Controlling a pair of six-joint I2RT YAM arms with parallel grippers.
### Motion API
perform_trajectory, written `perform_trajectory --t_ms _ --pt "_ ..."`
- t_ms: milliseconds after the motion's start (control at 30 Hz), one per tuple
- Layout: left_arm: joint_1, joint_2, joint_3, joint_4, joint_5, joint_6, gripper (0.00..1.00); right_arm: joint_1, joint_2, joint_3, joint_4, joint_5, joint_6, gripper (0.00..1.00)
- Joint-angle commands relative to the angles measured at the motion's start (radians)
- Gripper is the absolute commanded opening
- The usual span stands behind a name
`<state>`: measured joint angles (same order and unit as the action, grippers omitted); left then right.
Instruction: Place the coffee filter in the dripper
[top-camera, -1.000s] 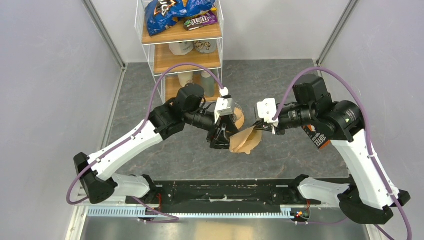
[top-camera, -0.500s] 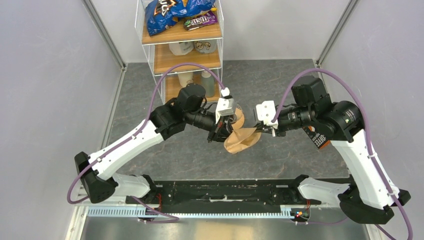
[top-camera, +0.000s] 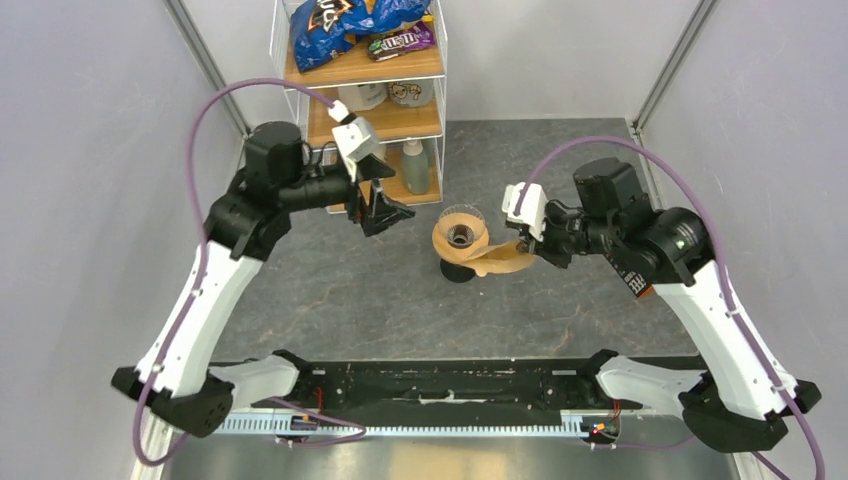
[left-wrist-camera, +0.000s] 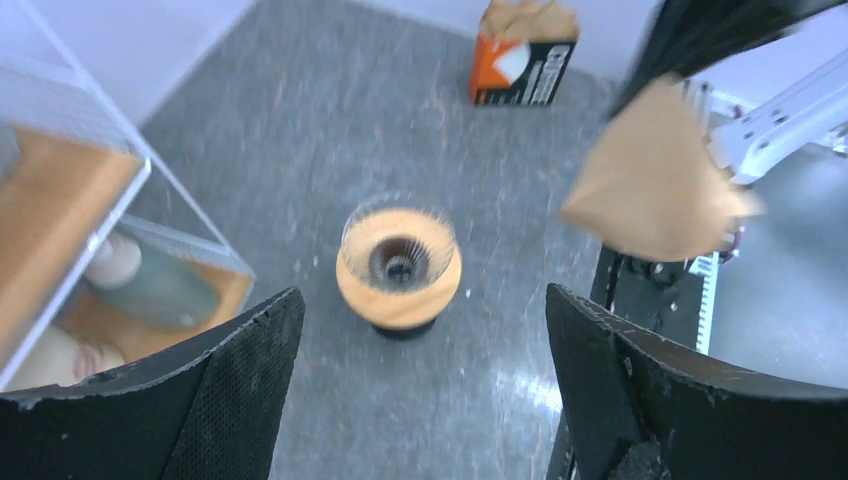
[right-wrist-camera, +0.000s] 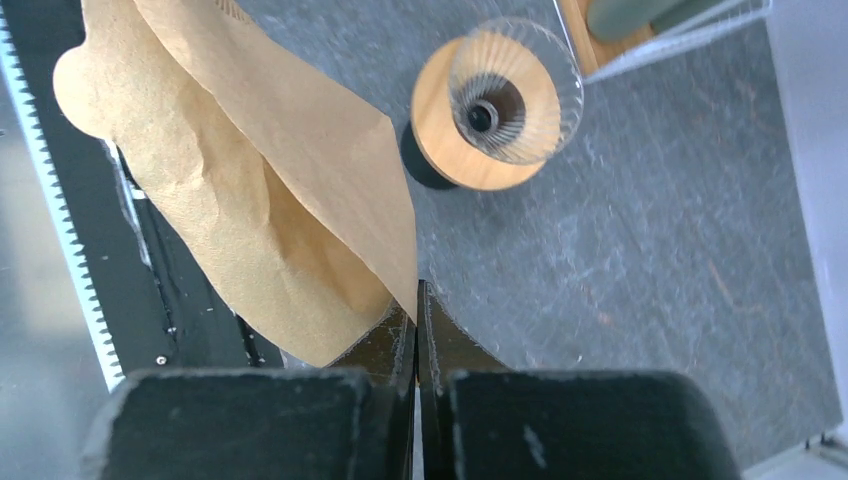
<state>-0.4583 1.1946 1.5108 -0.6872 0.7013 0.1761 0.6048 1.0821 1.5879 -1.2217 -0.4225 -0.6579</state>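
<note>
The dripper (top-camera: 460, 232), a clear glass cone in a light-wood ring on a black base, stands upright on the grey table with nothing inside it. The tan paper coffee filter (top-camera: 497, 262) hangs just right of it and slightly nearer, overlapping the ring's edge in the top view. My right gripper (top-camera: 528, 250) is shut on the filter's corner. In the right wrist view the filter (right-wrist-camera: 250, 170) fans out left of the pinching tips (right-wrist-camera: 417, 292), its two layers parted, with the dripper (right-wrist-camera: 495, 105) beyond. My left gripper (top-camera: 386, 214) stands open and empty, left of the dripper (left-wrist-camera: 400, 265).
A white wire rack (top-camera: 360, 90) with wooden shelves holding snack bags, jars and bottles stands at the back left, close behind my left gripper. A black-and-orange coffee packet (left-wrist-camera: 522, 55) stands on the table behind my right arm. Grey walls close both sides.
My left gripper let go of the filter, opened wide and pulled back left toward the rack. My right gripper kept the filter and carried it down beside the dripper.
</note>
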Motion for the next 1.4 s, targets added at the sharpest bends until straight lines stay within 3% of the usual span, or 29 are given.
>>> perform_trajectory --t_ms 0,167,233,333,433,600,733,900,1367 --pt "-0.081 -0.087 0.066 0.066 -0.037 -0.051 0.95 0.003 0.059 -0.004 0.077 0.157 0.149 0.00" --pt "-0.253 -0.115 -0.012 0.156 -0.188 -0.062 0.95 0.004 0.093 -0.005 0.181 0.221 0.364 0.00" --pt "-0.330 -0.145 -0.042 0.172 -0.193 0.109 0.94 0.003 0.108 0.007 0.179 0.187 0.388 0.00" --pt "-0.412 -0.124 0.039 -0.092 -0.088 0.538 0.92 0.003 0.149 0.041 0.124 0.154 0.388 0.00" --pt "-0.542 -0.080 0.090 -0.187 -0.264 0.701 0.83 0.005 0.158 0.028 0.122 0.159 0.388 0.00" --pt "-0.712 -0.022 0.080 -0.221 -0.479 0.836 0.68 0.020 0.166 0.017 0.133 0.203 0.413 0.01" --pt "-0.771 0.035 0.076 -0.168 -0.629 0.859 0.61 0.041 0.172 0.017 0.123 0.213 0.413 0.03" --pt "-0.789 0.058 0.057 -0.072 -0.733 0.872 0.60 0.067 0.168 0.001 0.117 0.217 0.413 0.06" --pt "-0.803 0.148 0.061 -0.092 -0.858 0.854 0.53 0.084 0.136 0.009 0.107 0.176 0.404 0.09"
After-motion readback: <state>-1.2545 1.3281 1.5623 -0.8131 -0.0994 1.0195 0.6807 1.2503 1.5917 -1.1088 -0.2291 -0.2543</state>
